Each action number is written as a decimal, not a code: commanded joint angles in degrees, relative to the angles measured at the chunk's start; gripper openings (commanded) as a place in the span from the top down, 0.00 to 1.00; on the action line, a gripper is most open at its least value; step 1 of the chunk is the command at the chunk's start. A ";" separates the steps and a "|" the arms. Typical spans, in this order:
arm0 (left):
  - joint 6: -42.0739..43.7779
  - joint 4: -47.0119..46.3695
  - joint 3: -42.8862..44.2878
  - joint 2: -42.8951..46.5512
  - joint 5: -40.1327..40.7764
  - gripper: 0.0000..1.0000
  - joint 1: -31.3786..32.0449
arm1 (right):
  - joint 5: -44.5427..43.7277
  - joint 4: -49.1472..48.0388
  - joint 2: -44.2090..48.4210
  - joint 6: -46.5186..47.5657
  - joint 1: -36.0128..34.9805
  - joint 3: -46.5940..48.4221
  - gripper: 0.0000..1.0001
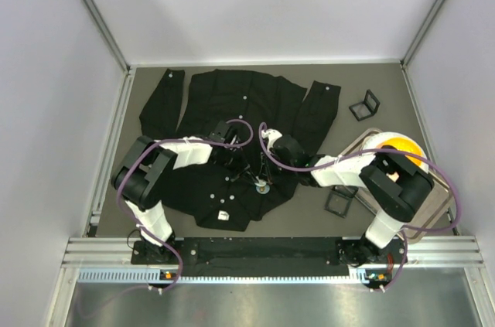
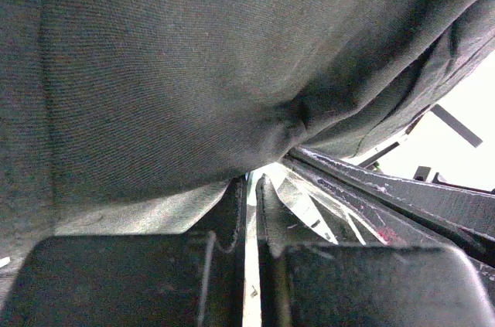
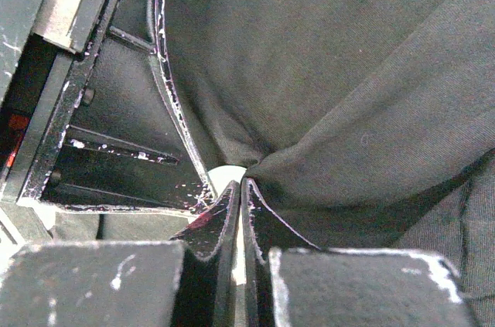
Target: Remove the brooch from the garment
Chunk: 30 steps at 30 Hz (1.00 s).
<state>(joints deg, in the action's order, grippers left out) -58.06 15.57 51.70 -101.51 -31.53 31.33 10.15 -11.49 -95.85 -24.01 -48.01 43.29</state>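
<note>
Black garment [image 1: 232, 95], pinched in right claw [image 3: 240, 188]

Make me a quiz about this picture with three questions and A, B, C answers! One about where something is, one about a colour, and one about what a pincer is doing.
1. Where is the yellow round thing?
A. On top of the shirt
B. To the left of the shirt
C. To the right of the shirt

2. What colour is the shirt?
A. Black
B. White
C. Red

3. What is the right pincer doing?
A. Standing wide open in the air
B. Closed, pinching the shirt
C. Carrying the yellow round thing

Answers:
1 is C. The yellow round thing sits off to the right, near the right arm.
2 is A. The shirt spread on the table is black, with small white buttons.
3 is B. In its own camera, the right pincer has its fingers together and the cloth puckers at their tips.
</note>
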 commanded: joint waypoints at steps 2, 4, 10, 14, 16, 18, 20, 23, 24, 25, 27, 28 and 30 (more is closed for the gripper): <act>-2.66 -18.90 5.43 3.25 1.12 1.00 -0.57 | 10.68 -4.25 -1.71 -2.88 -6.48 0.57 1.00; -4.50 -21.71 5.16 2.99 1.03 1.00 -0.57 | 10.24 -4.16 -1.18 -2.80 -6.48 0.22 1.00; -12.41 -30.50 2.53 2.90 0.24 1.00 -1.01 | 6.91 -3.72 1.45 -2.71 -7.80 -1.19 1.00; -14.62 -32.10 4.89 2.64 1.03 1.00 -1.01 | 5.05 -3.71 2.60 -1.66 -9.29 -1.45 1.00; -14.27 -31.13 5.86 2.46 1.73 1.00 -1.01 | 5.40 -5.46 3.48 -1.74 -9.38 -2.59 1.00; -13.66 -29.65 5.87 2.81 2.87 1.00 -1.01 | 6.19 -7.75 5.41 -1.92 -9.38 -4.69 1.00; -10.77 -26.84 6.04 3.34 4.97 1.00 -1.01 | 7.07 -10.65 6.64 -2.88 -9.30 -6.01 1.00; -7.69 -23.84 3.95 3.87 6.04 1.00 -0.92 | 13.12 -21.93 7.96 -7.27 -7.37 -10.67 1.00; -7.07 -23.49 3.06 4.13 6.21 1.00 -0.92 | 14.62 -24.78 7.96 -8.24 -6.75 -12.94 1.00; -6.11 -23.31 2.10 4.57 6.39 1.00 -0.92 | 16.46 -26.20 8.05 -8.94 -6.31 -13.49 1.00; -5.22 -23.04 -0.28 4.57 6.22 1.00 -1.01 | 18.58 -28.40 7.70 -9.47 -5.43 -13.67 1.00; -5.04 -23.30 -0.90 4.57 6.22 1.00 -0.84 | 21.11 -29.98 6.57 -10.52 -5.17 -13.76 1.00; -4.78 -23.48 -2.04 4.48 5.60 1.00 -0.66 | 21.05 -30.80 5.77 -11.06 -4.20 -13.76 1.00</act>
<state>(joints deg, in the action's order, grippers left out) -63.70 3.42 50.70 -100.07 -27.99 30.70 17.23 -32.53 -88.82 -30.37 -51.92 29.65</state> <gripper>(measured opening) 0.029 0.003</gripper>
